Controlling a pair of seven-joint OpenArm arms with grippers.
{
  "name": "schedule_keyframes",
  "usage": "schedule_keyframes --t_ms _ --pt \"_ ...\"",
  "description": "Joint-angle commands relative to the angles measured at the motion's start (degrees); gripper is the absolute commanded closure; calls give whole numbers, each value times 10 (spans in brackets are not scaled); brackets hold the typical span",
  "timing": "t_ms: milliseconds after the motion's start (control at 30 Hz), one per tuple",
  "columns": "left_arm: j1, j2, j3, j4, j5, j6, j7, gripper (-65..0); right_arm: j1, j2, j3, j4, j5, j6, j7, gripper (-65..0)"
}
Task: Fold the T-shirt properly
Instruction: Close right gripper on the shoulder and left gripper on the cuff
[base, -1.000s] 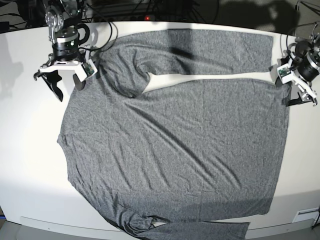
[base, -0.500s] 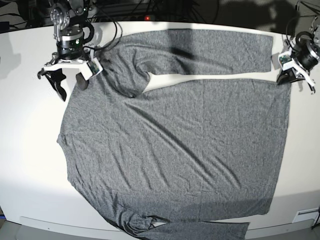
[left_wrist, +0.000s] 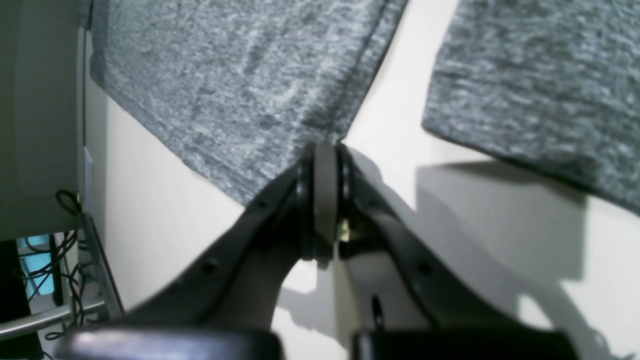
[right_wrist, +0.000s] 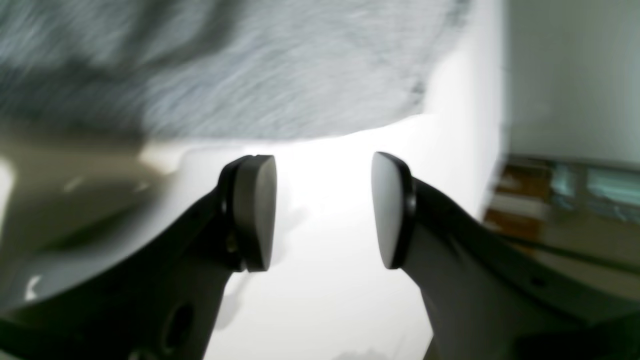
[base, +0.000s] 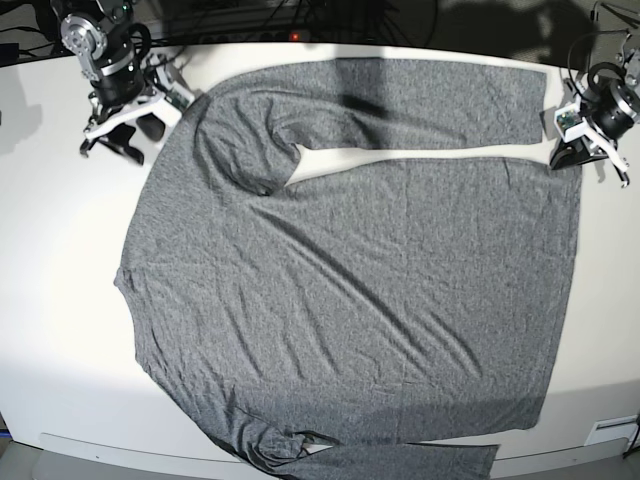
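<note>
The charcoal-grey T-shirt (base: 350, 290) lies spread flat on the white table (base: 60, 280), with one long sleeve (base: 400, 95) folded across the far side. My left gripper (base: 577, 157) is at the shirt's far right corner. In the left wrist view it (left_wrist: 325, 200) is shut, and the fabric corner (left_wrist: 240, 75) runs into its tips. My right gripper (base: 122, 138) is open and empty high over bare table, just left of the shirt's shoulder. In the right wrist view its pads (right_wrist: 255, 212) stand apart below the grey fabric (right_wrist: 250, 65).
The other sleeve (base: 380, 462) bunches at the table's front edge. Cables (base: 300, 15) run along the back edge. The table's edge (right_wrist: 480, 100) lies close to the right gripper. A label (base: 610, 430) sits at the front right corner.
My right gripper has moved back and to the left, away from the shoulder, still open. My left gripper closed at the shirt's corner a second ago and has stayed there.
</note>
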Motion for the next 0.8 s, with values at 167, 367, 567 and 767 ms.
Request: schedule_keyframes --t_ms 167,367,567,767 --pt "8 -5 6 -3 15 -37 19 0 -17 23 4 19 57 89 10 -371" --pt "7 -5 6 -3 15 -36 19 0 1 22 4 19 53 122 24 -373" --pt "8 -5 6 -3 15 -37 19 0 43 22 4 15 51 186 45 -341" --pt "8 -5 6 -3 15 -37 19 0 54 22 3 14 52 278 85 -341"
